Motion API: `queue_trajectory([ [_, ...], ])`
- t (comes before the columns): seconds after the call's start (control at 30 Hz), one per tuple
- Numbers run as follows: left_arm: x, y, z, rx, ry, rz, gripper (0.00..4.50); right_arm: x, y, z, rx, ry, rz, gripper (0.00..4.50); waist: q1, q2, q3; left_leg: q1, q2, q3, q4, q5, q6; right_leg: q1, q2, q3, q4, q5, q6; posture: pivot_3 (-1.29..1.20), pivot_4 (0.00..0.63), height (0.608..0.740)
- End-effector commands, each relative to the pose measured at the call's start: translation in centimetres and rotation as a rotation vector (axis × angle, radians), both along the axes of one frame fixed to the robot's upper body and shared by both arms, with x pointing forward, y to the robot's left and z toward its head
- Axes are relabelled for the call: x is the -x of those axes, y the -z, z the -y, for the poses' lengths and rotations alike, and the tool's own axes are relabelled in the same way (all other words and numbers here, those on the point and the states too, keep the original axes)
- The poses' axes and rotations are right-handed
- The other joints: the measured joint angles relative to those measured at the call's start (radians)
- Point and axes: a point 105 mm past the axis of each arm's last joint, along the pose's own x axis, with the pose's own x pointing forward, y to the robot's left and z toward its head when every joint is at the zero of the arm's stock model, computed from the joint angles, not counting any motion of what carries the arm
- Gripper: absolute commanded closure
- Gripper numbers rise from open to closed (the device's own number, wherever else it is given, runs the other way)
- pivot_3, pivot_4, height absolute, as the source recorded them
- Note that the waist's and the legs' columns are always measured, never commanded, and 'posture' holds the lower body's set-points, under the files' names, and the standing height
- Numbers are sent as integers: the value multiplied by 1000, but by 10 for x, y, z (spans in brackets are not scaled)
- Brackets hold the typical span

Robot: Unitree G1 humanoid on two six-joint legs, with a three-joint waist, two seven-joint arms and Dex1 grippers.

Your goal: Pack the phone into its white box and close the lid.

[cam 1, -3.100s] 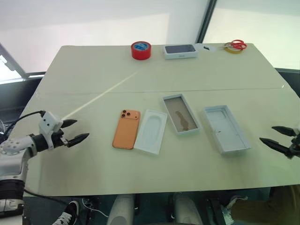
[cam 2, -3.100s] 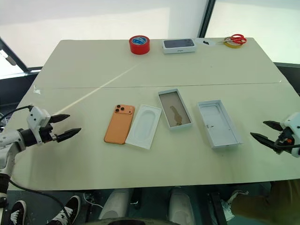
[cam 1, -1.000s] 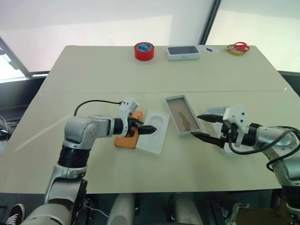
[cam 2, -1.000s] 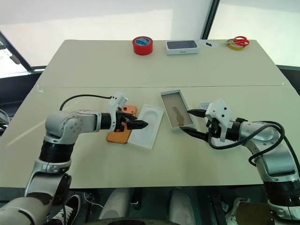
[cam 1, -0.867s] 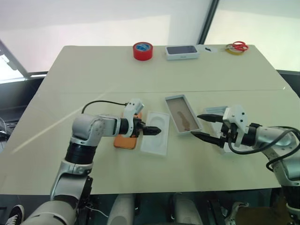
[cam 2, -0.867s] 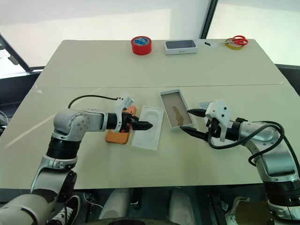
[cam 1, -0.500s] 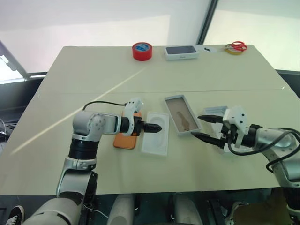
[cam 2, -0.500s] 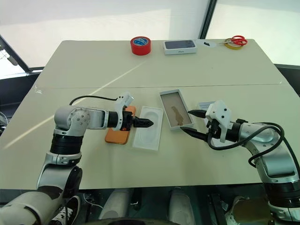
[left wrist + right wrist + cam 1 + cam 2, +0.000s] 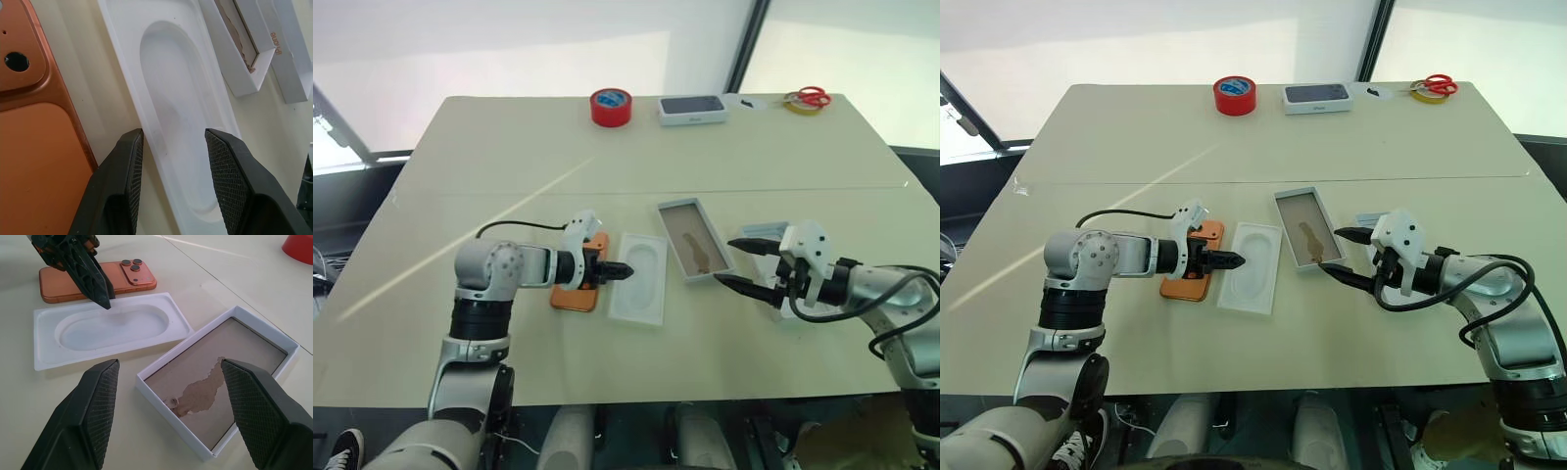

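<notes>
The orange phone (image 9: 572, 296) lies back up on the table, left of the thin white insert (image 9: 644, 284). My left gripper (image 9: 626, 271) reaches across the phone, its fingertips over the insert's near long edge. In the left wrist view its fingers (image 9: 120, 186) stand a little apart above the insert (image 9: 176, 98), with nothing gripped between them. The white box (image 9: 693, 238), brown floor showing, sits right of the insert. My right gripper (image 9: 725, 261) hangs partly open just right of the box, in front of the lid (image 9: 766, 229), which it partly hides.
A red tape roll (image 9: 610, 105), a dark-topped white box (image 9: 692, 108) and scissors on a yellow tape ring (image 9: 808, 97) lie along the table's far edge. A seam crosses the table behind the work area.
The left gripper's fingers have closed in from wide open. The insert has been pushed slightly right and straightened, away from the phone. The right arm has reached in from the table's right edge.
</notes>
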Motion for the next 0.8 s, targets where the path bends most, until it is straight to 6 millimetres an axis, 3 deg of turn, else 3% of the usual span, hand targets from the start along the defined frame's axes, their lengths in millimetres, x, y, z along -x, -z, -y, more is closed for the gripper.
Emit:
queue_trajectory([
  [0.03,10,24,-6,-29,-18,-120,3733,0,-14,-5,-2,-18,60,998,0,0,0,0,0,0,0,0,0,0,0,0,0,0,0,0,150,740],
  [0.1,9,25,-7,-24,-29,-135,4453,0,-15,-5,-1,-20,62,998,3,0,0,0,0,0,0,0,0,0,0,0,0,0,0,0,150,740],
  [0.23,4,17,-10,46,-64,-125,4453,-1,-11,-6,10,-30,51,998,2,-1,0,0,-1,0,0,0,-1,0,-1,0,-1,0,0,0,150,740],
  [0.4,-9,-2,-21,106,-138,-46,4453,-2,20,3,108,-64,-13,998,0,-1,0,0,0,-1,0,0,0,0,0,0,-1,0,0,0,150,740],
  [0.7,-38,-57,-17,373,-283,127,4453,-33,45,3,280,-168,-7,998,2,-2,1,-2,-1,-1,1,1,1,0,0,-1,0,2,4,0,150,740],
  [0.8,-39,-57,-22,368,-309,125,4453,-39,47,1,281,-204,-20,998,0,-3,2,-2,-2,-1,0,1,0,0,0,-1,-1,3,5,0,150,740],
])
